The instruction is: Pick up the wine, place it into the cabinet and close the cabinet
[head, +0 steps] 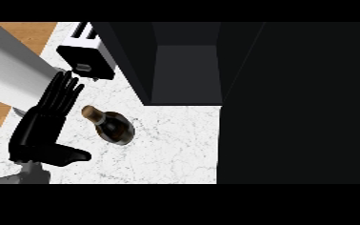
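A dark wine bottle (112, 125) with a brown cork top stands on the white marble counter (175, 148), seen from above. My left hand (44, 124) is just left of it, fingers straight and pointing up the view, thumb spread toward the bottle, not touching it. The black cabinet (186, 71) is open behind the bottle, its dark grey inside visible. Its open door (288, 105) fills the right side of the view. My right hand does not show.
A black-and-white toaster (88, 55) sits at the back left, near my left hand's fingertips. A grey-white slanted surface (17, 74) covers the far left. Wooden floor (28, 33) shows past the counter's left edge.
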